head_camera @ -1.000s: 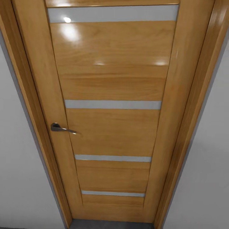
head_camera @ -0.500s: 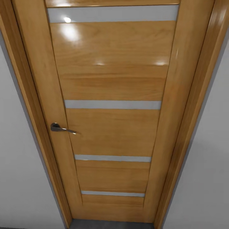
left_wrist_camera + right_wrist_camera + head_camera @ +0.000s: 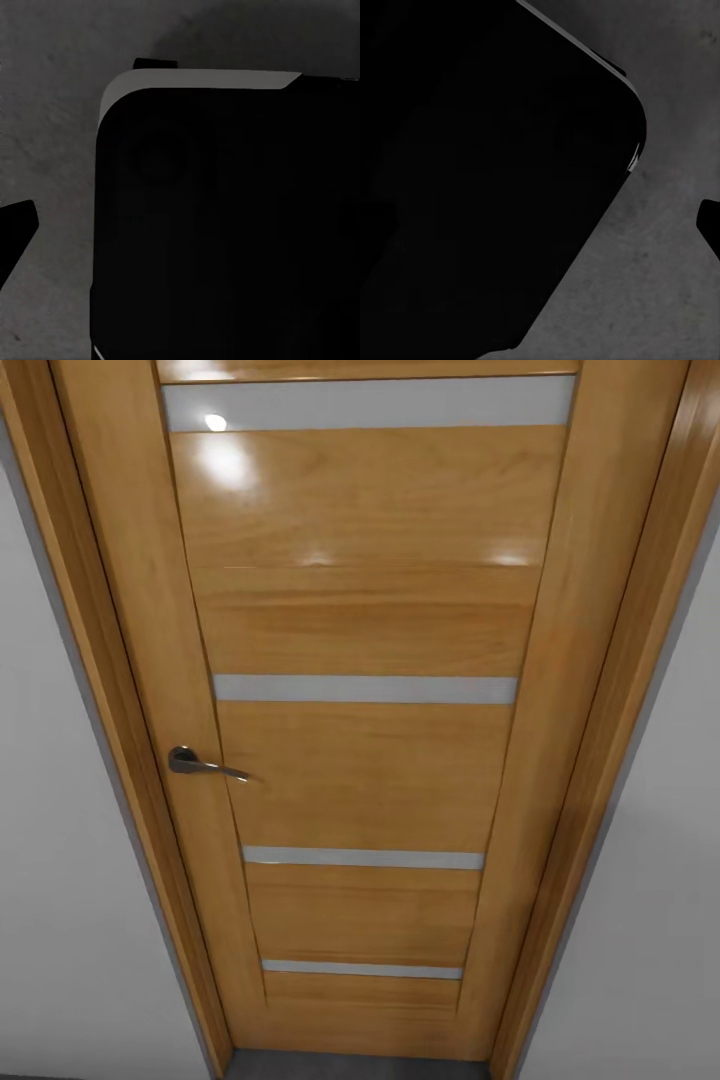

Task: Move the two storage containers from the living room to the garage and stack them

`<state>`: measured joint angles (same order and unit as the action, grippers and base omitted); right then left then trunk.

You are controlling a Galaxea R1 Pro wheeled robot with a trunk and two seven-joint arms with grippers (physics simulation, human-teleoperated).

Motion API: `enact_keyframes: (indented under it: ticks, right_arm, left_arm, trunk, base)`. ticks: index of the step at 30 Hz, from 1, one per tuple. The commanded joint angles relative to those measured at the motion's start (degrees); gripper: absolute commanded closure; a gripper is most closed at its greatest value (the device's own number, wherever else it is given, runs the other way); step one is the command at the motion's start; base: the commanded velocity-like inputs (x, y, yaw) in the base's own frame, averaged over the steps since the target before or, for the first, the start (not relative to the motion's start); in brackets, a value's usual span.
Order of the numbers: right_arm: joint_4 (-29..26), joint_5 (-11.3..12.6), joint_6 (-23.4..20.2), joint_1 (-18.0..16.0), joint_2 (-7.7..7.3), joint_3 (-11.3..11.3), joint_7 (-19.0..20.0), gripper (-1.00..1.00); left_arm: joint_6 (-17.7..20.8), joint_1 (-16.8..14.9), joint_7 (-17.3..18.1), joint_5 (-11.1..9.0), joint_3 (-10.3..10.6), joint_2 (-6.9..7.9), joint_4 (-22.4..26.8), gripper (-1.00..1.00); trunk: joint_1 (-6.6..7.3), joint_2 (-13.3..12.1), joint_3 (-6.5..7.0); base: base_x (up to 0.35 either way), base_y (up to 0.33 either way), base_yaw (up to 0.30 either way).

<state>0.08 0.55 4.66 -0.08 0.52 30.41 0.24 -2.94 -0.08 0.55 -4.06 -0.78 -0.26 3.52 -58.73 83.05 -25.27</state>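
Head view faces a closed wooden door (image 3: pixel 365 620) seen from close up and from above, so that it narrows toward the bottom. It is honey-coloured with a glossy finish; bright glints of light sit on its upper panel. Four pale horizontal strips (image 3: pixel 365 689) cross it, one near the top, one at mid height and two lower down, the lowest being the shortest. A wooden door frame (image 3: pixel 100 660) of the same tone runs down both sides. Plain grey-white wall (image 3: pixel 60 920) lies to the left of the frame and again to the right. At the foot of the door a narrow band of dark grey floor (image 3: pixel 350 1066) shows. A dark metal lever handle (image 3: pixel 205 764) sits on the door's left stile at about mid height, its lever pointing toward the middle of the door. Left wrist view looks down on rough, mottled dark grey concrete (image 3: pixel 45 135), with a large black rounded-cornered body of the robot (image 3: pixel 225 240) covering much of the picture and a lighter grey band along one edge of it; a small dark tip juts in at one side. Right wrist view gives the same mottled concrete (image 3: pixel 660 300) beside another broad black rounded body (image 3: pixel 480 165). Whether either gripper's fingers are apart or together cannot be told from these pictures. No storage container is in sight here.
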Motion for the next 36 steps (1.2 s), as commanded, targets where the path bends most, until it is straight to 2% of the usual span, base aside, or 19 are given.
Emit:
enact_keyframes:
  ticks: [1, 24, 26, 36]
  right_arm:
    - [0.0, 0.1, 0.2, 0.0, -0.02, 0.1, 0.0, -1.00]
    - [0.0, 0.1, 0.0, 0.0, 0.00, 0.5, 0.1, -1.00]
    - [0.0, -0.7, 0.1, 0.0, -0.03, 0.3, 0.0, -1.00]
    - [-0.1, -0.6, 0.3, 0.0, -0.75, 0.5, -0.4, -1.00]
  left_arm:
    - [-0.1, 0.0, 0.1, -0.4, -0.1, -0.01, 0.0, -1.00]
    - [-0.1, 0.0, 0.1, -0.4, -0.1, -0.02, 0.0, -1.00]
    - [-0.1, 0.0, 0.1, -0.4, -0.1, -0.05, 0.0, -1.00]
    - [-0.1, 0.0, 0.1, -0.4, 0.0, -0.09, 0.0, -1.00]
  trunk:
    - [0.00, 0.0, -0.04]
    - [0.00, 0.0, -0.04]
    - [0.00, 0.0, -0.04]
    - [0.00, 0.0, -0.04]
  base:
    - [0.000, 0.002, 0.000]
    - [0.000, 0.000, 0.000]
    - [0.000, 0.000, 0.000]
    - [0.000, 0.000, 0.000]
